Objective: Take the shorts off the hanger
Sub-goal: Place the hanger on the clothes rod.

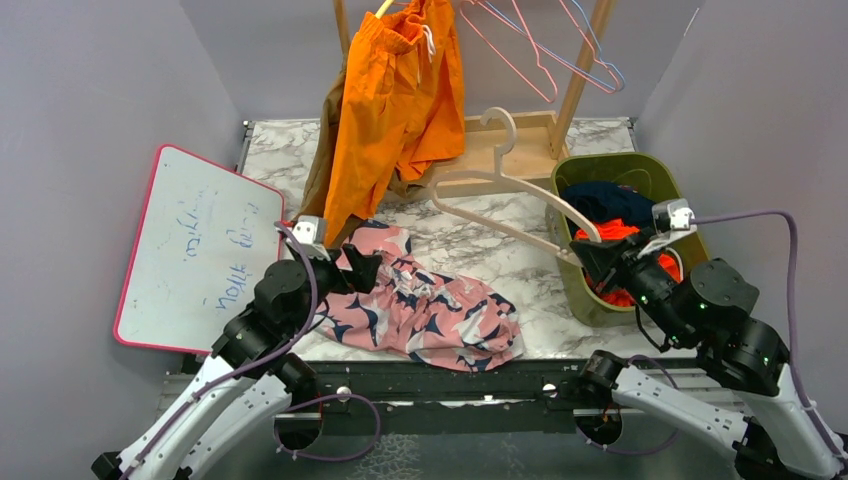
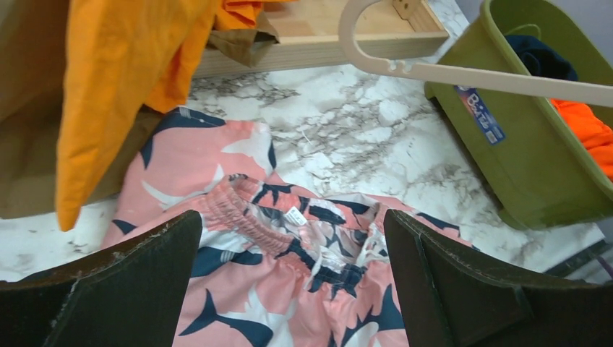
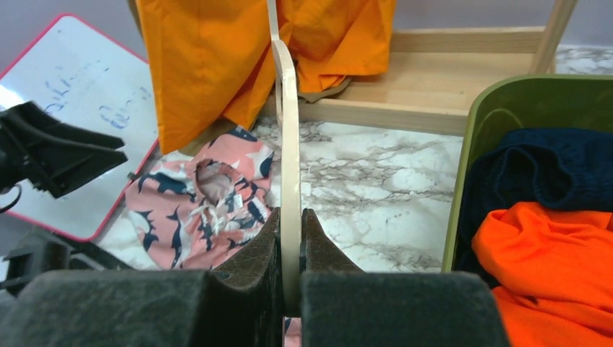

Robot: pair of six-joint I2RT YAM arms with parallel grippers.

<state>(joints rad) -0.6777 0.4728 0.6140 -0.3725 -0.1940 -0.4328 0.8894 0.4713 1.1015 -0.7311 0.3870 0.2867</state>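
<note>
Top external view: the pink shorts (image 1: 440, 315) lie crumpled on the surface (image 1: 480, 250) by its near edge, free of any hanger. Their long axis runs along that edge, from under the left claw (image 1: 365, 270) toward the middle. That claw hangs released well above their left end, so the left arm is plainly the nearer one. The right claw (image 1: 590, 255) is clenched on the bare beige hanger (image 1: 545, 200) above the green basket (image 1: 610, 160) at the right edge. The orange shorts (image 1: 390, 110) hang from the rack at the far edge.

Left wrist view: the left claw (image 2: 289, 238) stands wide open with nothing in it. The pink shorts (image 2: 217, 166) lie straight below and ahead, and their gathered waistband (image 2: 246, 217) crosses the gap between the jaws. The claw must tip down and drop a long way to catch it.

Right wrist view: the right claw (image 3: 290, 224) pinches the hanger (image 3: 289, 130) edge-on, and its arm points away toward the far edge. The pink shorts (image 3: 209, 195) lie well to its left. Navy shorts (image 3: 535, 173) and red-orange shorts (image 3: 564, 275) fill the basket (image 3: 463, 181) on the right.
</note>
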